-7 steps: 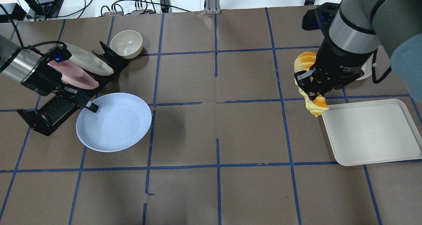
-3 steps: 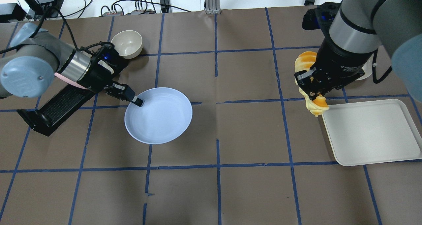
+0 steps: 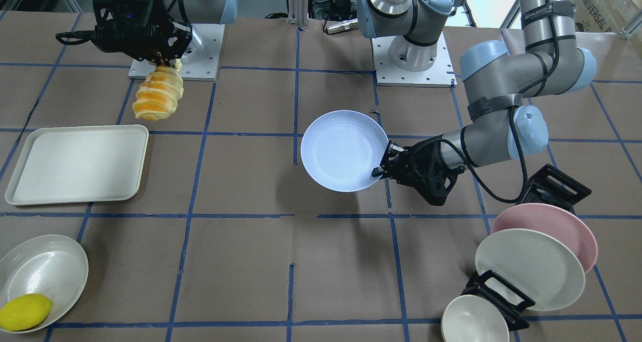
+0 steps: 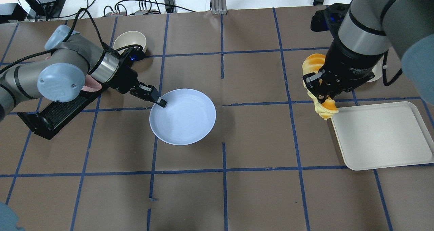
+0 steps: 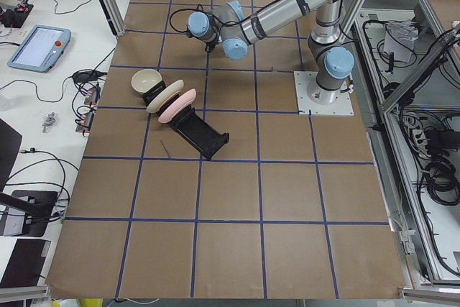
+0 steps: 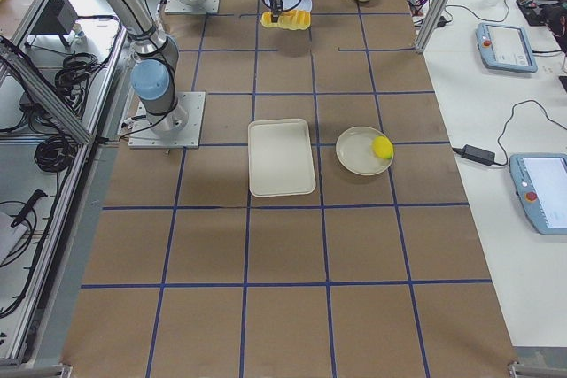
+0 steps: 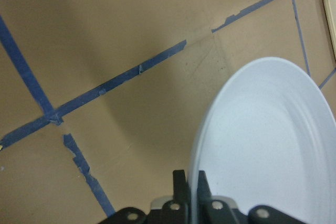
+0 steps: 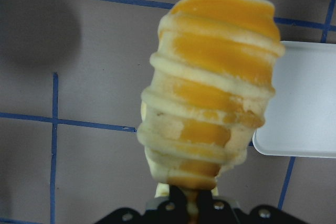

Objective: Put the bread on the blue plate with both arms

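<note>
My left gripper [image 4: 162, 102] is shut on the far-left rim of the blue plate [image 4: 184, 117] and holds it near the table's middle. It also shows in the front view [image 3: 377, 171] with the plate [image 3: 341, 149]. In the left wrist view the plate's rim [image 7: 262, 145] sits between the fingers [image 7: 181, 195]. My right gripper [image 4: 322, 97] is shut on one end of the striped bread [image 4: 313, 65], which hangs above the table beside the tray. The bread also shows in the front view [image 3: 155, 94] and fills the right wrist view [image 8: 210, 87].
A white tray [image 4: 379, 136] lies at the right. A black dish rack [image 3: 551, 181] holds a pink plate [image 3: 572, 226] and a cream plate [image 3: 529, 269], with a cream bowl [image 3: 471, 322] beside it. A bowl [image 3: 42, 272] holds a lemon [image 3: 25, 312].
My left arm has carried the blue plate to the right, from beside the rack to near the table's middle. The right arm and the bread have not moved.
</note>
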{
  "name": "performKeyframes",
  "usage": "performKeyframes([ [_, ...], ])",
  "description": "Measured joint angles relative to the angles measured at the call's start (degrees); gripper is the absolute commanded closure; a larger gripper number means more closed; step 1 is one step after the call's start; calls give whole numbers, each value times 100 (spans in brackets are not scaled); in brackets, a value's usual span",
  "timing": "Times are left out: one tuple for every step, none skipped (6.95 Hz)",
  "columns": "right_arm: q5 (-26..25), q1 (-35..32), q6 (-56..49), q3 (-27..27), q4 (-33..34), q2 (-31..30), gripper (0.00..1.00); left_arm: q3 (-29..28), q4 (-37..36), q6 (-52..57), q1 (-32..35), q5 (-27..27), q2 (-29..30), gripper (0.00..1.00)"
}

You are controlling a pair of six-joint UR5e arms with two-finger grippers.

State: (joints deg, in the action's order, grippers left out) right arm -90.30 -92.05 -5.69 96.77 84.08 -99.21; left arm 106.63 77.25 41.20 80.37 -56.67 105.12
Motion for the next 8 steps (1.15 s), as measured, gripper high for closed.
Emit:
performKeyframes([
  [-1, 0, -2, 4, 2, 3, 95, 7, -221, -149, 177, 81, 89, 85],
  [1, 0, -2, 8, 7, 8, 95, 7, -520, -357, 355, 111, 207, 85],
  [3, 2, -2, 8, 19, 18, 95, 13, -823, -510, 492, 121, 351, 85],
  [5, 3, -2, 7, 33, 33, 95, 56, -1230, -624, 570, 124, 535, 85],
  [7, 2, -2, 3, 44, 49, 95, 109, -1720, -861, 624, 124, 744, 85],
  [6, 0, -2, 1, 51, 55, 95, 139, -2213, -1257, 718, 123, 941, 85],
  [4, 1, -4, 2, 54, 58, 95, 132, -2586, -1643, 865, 115, 1071, 85],
  [4, 2, -8, 12, 58, 58, 95, 111, -2764, -1910, 995, 105, 1137, 76],
])
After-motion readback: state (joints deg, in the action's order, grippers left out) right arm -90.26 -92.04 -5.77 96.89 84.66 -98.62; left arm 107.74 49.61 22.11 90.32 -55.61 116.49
